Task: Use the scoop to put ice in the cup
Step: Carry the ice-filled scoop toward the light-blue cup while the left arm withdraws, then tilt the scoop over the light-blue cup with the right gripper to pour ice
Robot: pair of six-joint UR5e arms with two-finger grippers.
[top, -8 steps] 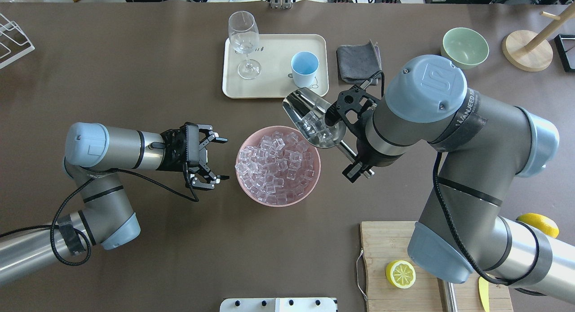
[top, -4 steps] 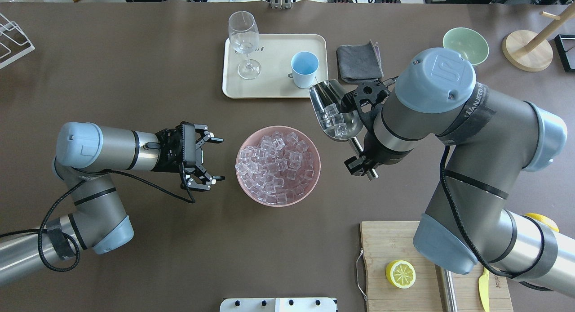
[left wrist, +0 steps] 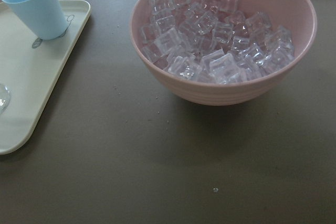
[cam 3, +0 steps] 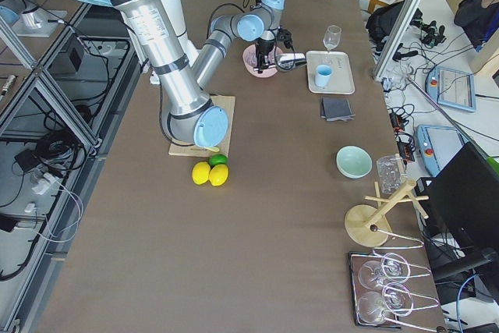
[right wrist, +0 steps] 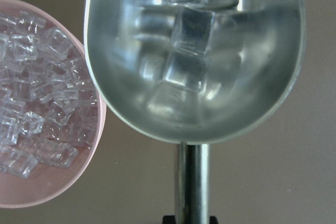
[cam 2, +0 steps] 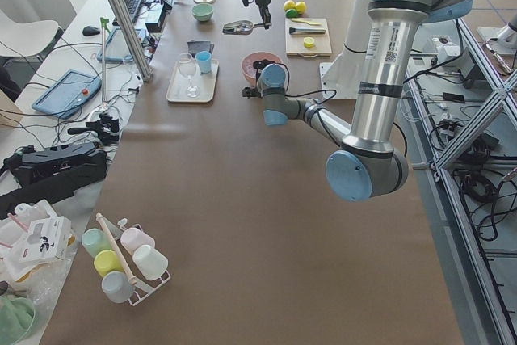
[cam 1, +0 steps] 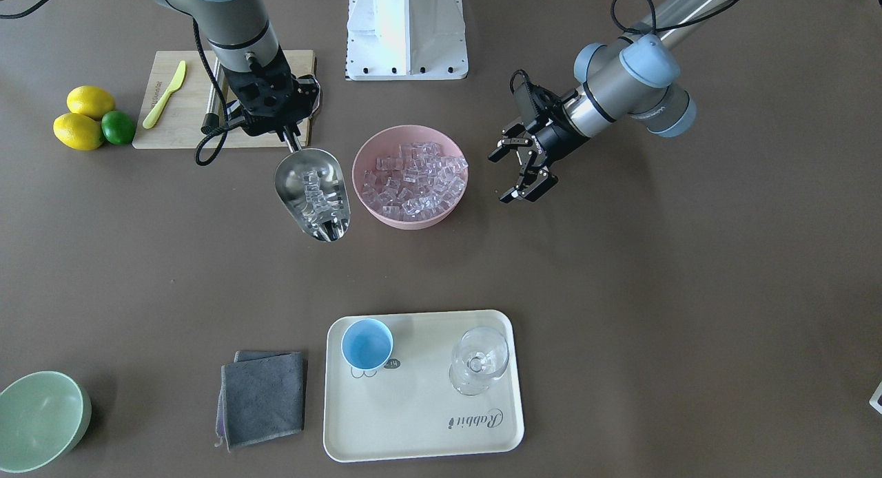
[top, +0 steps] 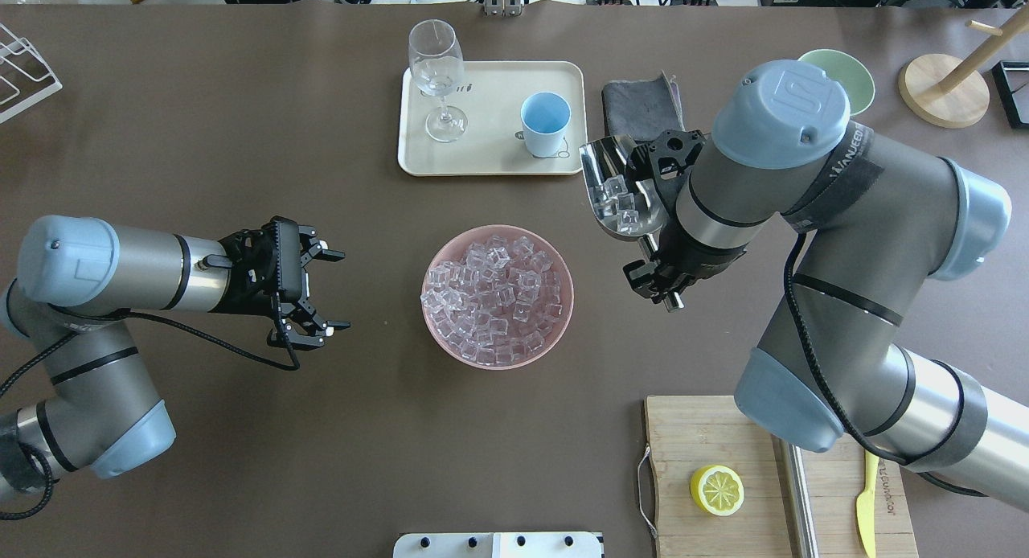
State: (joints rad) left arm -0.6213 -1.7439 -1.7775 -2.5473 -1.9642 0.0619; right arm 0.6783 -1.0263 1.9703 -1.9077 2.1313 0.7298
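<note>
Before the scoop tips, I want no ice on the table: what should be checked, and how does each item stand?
1. Ice in the scoop: ok, several cubes.
2. Right gripper shut on the scoop's handle: ok.
3. Cup upright and empty on the tray: ok.
4. Scoop's mouth over the cup: not ok, it hangs away from the cup.
5. Left gripper open, apart from the pink bowl: ok.

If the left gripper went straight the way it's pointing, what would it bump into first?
Probably the pink bowl of ice. The open left gripper points straight at it, with only bare table between. Its height is unclear, so it might hit the rim or skim over.
</note>
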